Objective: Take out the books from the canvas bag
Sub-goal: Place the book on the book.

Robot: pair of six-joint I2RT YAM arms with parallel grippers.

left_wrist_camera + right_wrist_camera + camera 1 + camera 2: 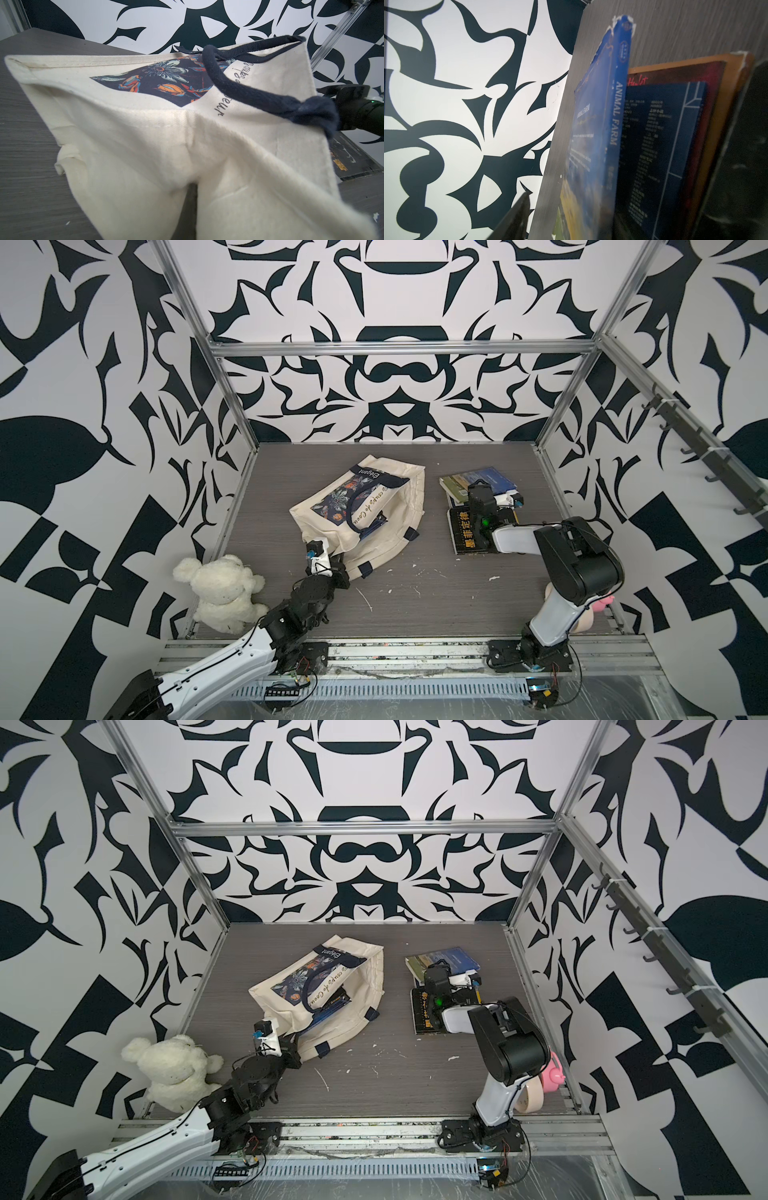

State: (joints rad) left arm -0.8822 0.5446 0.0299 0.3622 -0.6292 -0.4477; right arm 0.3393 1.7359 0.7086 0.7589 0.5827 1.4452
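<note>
The canvas bag (pixel 365 506) lies on its side mid-table, cream with navy handles and a floral print, also in the left wrist view (pixel 145 135). Its mouth faces the front right, and a dark blue book (pixel 332 1006) shows inside. My left gripper (pixel 336 562) is shut on the bag's near-left fabric, which hides the jaws. Several books (pixel 490 479) lie stacked at the right, a black one with yellow lettering (pixel 463 531) nearest. My right gripper (pixel 476 485) stands open over the stack. One finger (pixel 517 216) is clear of the blue book (pixel 593 128).
A white plush bear (pixel 220 593) sits at the front left, next to my left arm. A pink object (pixel 552 1073) and a roll of tape (pixel 530 1100) lie at the front right behind my right arm. Metal frame posts and patterned walls enclose the grey table (pixel 415 605).
</note>
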